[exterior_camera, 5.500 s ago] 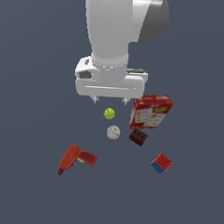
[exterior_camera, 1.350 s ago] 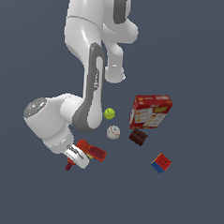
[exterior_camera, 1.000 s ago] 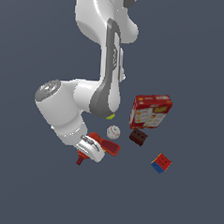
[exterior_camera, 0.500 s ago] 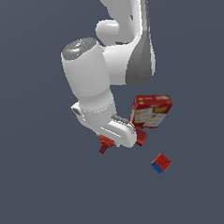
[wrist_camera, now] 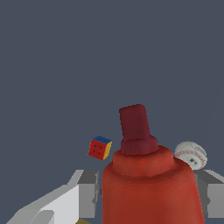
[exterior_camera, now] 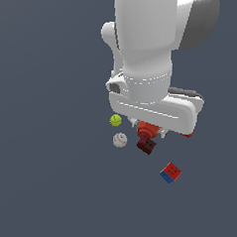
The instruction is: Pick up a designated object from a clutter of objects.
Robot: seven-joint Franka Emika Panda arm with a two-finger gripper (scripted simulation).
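Observation:
The red-orange drill [wrist_camera: 151, 188] with its dark red tip [wrist_camera: 134, 127] sits between my gripper's [wrist_camera: 151, 194] two grey fingers [wrist_camera: 89, 192], which are shut on its body. In the exterior view only the drill's front end [exterior_camera: 147, 129] shows under my gripper [exterior_camera: 151, 123]; it hangs just above the dark brown block [exterior_camera: 146, 145]. The tennis ball [exterior_camera: 115, 120] and baseball [exterior_camera: 119, 140] lie to the exterior view's left of it, the red-blue cube [exterior_camera: 170, 172] lower right. The cube [wrist_camera: 100, 148] and baseball [wrist_camera: 191, 154] also show in the wrist view.
My large white arm [exterior_camera: 144, 52] fills the upper middle of the exterior view and hides the cracker box; a small red patch [exterior_camera: 189, 134] shows at the hand's right edge. The floor [exterior_camera: 42, 175] is plain dark grey.
My arm has swung from the exterior view's left to the right and upward with the drill in the gripper. The drill has left its old spot; the arm now covers the cracker box.

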